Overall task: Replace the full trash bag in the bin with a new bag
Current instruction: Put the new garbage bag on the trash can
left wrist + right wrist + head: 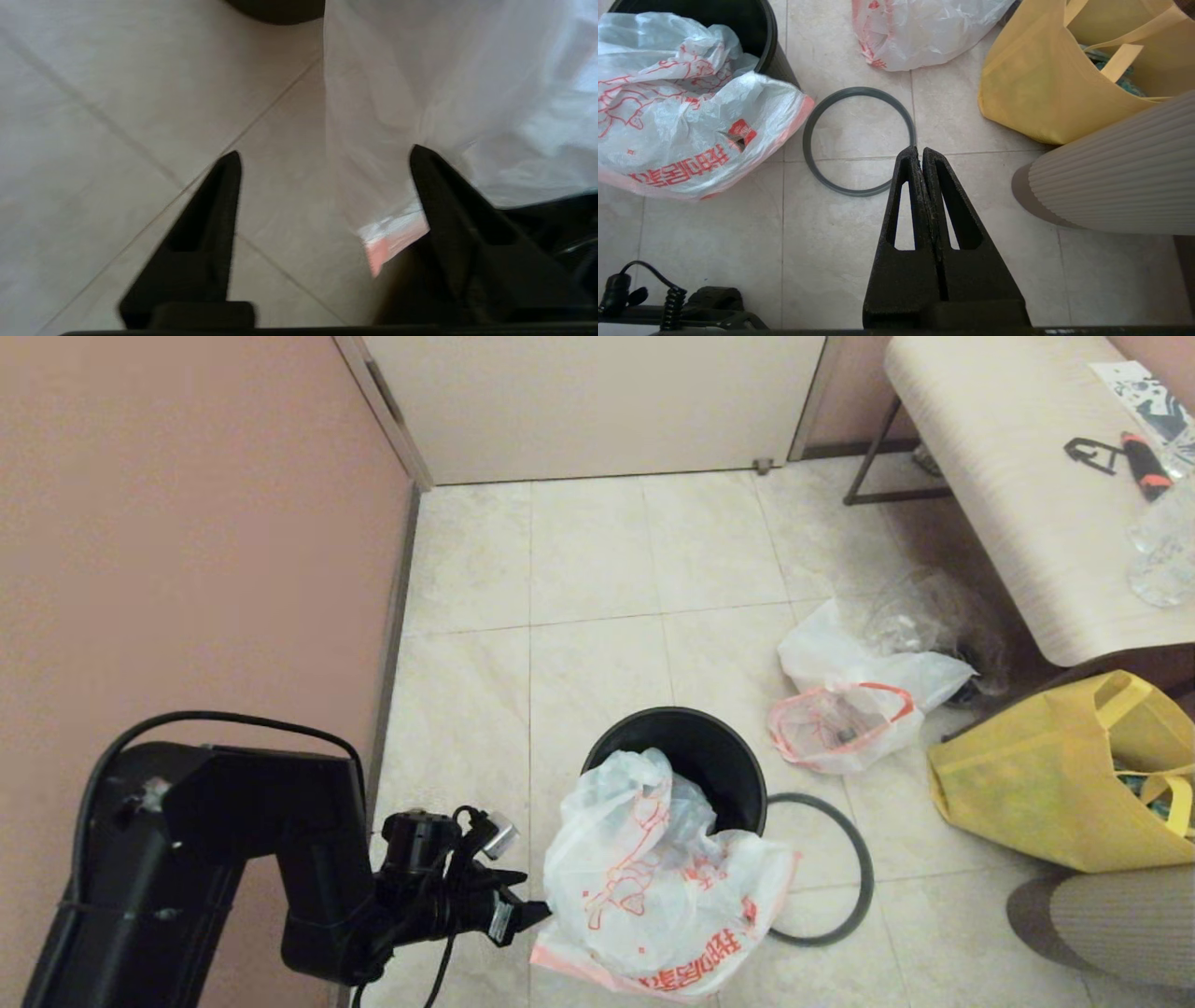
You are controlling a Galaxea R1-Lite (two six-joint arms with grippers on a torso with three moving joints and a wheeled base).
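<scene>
The black bin (pixel 695 747) stands on the tiled floor. The new bag (pixel 653 887), white with a red cartoon and red lettering, is draped over the bin's near rim and spills onto the floor. My left gripper (pixel 532 913) sits low at the bag's left edge. In the left wrist view the left gripper (pixel 324 153) is open, and the bag's film (pixel 444 70) and pink edge lie loose against one finger. The dark-grey ring (pixel 866 877) lies flat beside the bin. The full trash bag (pixel 840 709) lies further right. My right gripper (pixel 920 151) hovers shut and empty above the ring (pixel 859 190).
A yellow fabric tote (pixel 1055 784) stands at the right in front of a pale bench (pixel 1008 476). A clear bag (pixel 934 607) lies behind the full bag. A ribbed beige shape (pixel 1120 924) is at the lower right. A pink wall (pixel 187 523) borders the left.
</scene>
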